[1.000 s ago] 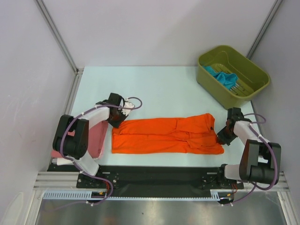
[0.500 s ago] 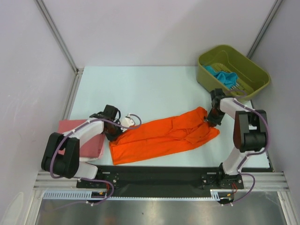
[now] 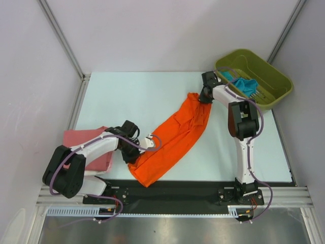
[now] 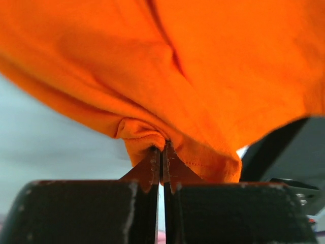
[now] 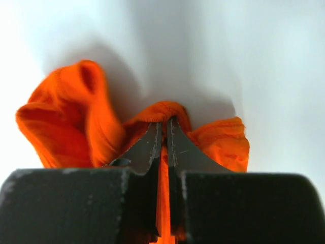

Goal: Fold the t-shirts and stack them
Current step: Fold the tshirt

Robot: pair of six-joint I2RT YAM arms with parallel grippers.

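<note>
Two robot arms carry a bright orange t-shirt (image 3: 175, 133) stretched on a diagonal across the pale table (image 3: 127, 96). The left gripper (image 3: 134, 154) holds its near end close to the table's front edge, and the right gripper (image 3: 204, 95) holds its far end just beside an olive-green bin (image 3: 277, 96). The wrist views show both sets of jaws pressed together on bunched cloth: the left pinches a hemmed fold with the rest of the shirt billowing above it, and the right nips a puckered knot of fabric with the table's surface behind. The garment looks already narrowed into a long band. Gripping it by its two short ends appears meant to keep it taut and free of wrinkles, so that it can be swung round or laid flat for the next fold. Whether the middle of the band is lifted clear of the table or dragging on it cannot be told from above. A pink t-shirt (image 3: 81, 138), folded flat, lies at the left near corner, partly under the left arm. It is probably the base of the stack, which would explain why the orange shirt's near end sits so close to it. A teal-blue t-shirt (image 3: 242, 84) lies crumpled in the bin, not yet folded.
</note>
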